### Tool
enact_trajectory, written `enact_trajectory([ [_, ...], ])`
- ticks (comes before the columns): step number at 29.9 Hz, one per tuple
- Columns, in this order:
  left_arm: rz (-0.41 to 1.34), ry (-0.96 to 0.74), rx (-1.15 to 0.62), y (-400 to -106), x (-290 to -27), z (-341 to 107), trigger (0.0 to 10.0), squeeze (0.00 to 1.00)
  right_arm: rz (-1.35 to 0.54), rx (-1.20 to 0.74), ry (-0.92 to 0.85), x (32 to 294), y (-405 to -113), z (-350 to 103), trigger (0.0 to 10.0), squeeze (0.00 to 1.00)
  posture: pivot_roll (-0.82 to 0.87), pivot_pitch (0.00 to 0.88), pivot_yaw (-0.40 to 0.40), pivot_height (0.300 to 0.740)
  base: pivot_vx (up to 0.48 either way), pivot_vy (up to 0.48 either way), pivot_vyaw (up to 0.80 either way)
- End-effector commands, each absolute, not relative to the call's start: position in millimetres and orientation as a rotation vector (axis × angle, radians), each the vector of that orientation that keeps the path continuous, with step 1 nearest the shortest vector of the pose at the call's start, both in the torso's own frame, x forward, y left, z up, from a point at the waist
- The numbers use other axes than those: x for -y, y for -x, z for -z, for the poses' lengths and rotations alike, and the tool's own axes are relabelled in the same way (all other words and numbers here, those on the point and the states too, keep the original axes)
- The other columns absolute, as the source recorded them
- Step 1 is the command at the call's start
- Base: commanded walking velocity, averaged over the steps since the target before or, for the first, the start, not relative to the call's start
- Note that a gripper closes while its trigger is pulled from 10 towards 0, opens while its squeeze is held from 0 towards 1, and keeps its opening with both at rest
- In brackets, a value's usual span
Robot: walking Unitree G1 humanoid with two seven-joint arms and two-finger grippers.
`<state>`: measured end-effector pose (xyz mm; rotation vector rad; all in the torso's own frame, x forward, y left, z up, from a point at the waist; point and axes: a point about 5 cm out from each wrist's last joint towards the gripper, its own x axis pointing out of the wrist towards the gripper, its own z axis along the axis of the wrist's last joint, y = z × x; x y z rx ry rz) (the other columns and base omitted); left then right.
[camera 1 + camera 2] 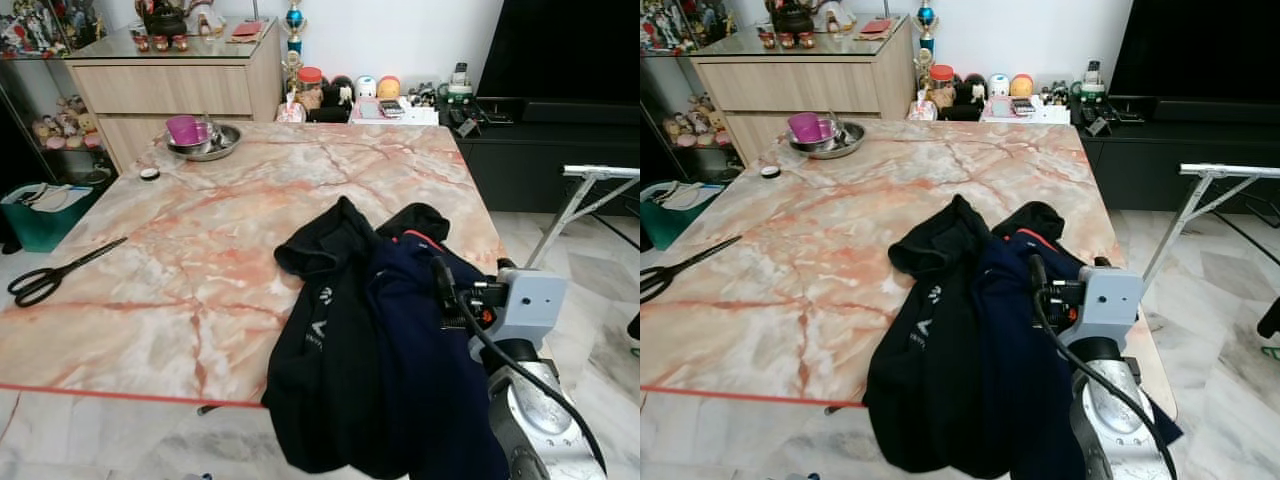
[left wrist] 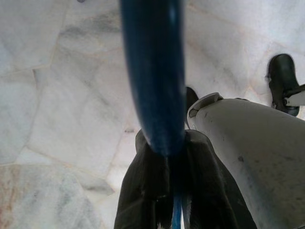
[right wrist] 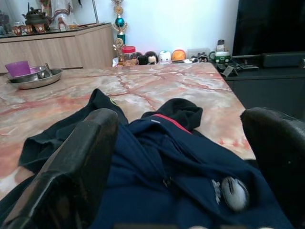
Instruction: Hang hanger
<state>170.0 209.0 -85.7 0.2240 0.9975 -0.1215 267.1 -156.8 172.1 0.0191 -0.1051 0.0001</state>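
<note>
A blue hanger (image 2: 152,71) runs out from between the black fingers (image 2: 138,191) of my left gripper (image 2: 167,145), which is shut on it low over the marble floor beside my leg. A navy jacket (image 1: 420,370) and a black jacket (image 1: 325,310) lie heaped at the near right corner of the marble table (image 1: 200,230) and spill over its front edge. My right gripper (image 3: 181,143) hovers open just above the navy jacket, one finger (image 3: 76,167) on each side of it. A white drying rack (image 1: 585,190) stands to the right of the table.
Black scissors (image 1: 55,275) lie near the table's left edge. A metal bowl with a purple cup (image 1: 200,135) sits at the far left corner. Behind are a wooden sideboard (image 1: 170,85), small ornaments and a dark TV unit (image 1: 550,140). A green bin (image 1: 40,215) stands on the floor at left.
</note>
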Motion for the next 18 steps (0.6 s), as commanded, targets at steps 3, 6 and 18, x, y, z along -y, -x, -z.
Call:
enact_trajectory([
  [3,0.112,-0.221,-1.014,-167.0,-210.6,87.0,10.0,0.0,0.002,0.106,-0.011,156.1,-268.2,-172.3,10.0,0.0,0.03,0.05,0.022,0.74,0.0,0.0,0.0],
  [6,0.111,-0.22,-1.013,-167.1,-210.4,87.0,10.0,0.0,0.003,0.105,-0.01,156.3,-268.4,-171.9,10.0,0.0,0.03,0.051,0.022,0.74,0.0,0.0,0.0],
  [18,0.125,-0.23,-1.006,-167.0,-209.1,87.1,10.0,0.0,0.009,0.101,-0.008,156.8,-269.2,-171.2,10.0,0.0,0.03,0.057,0.02,0.74,0.0,0.0,0.0],
])
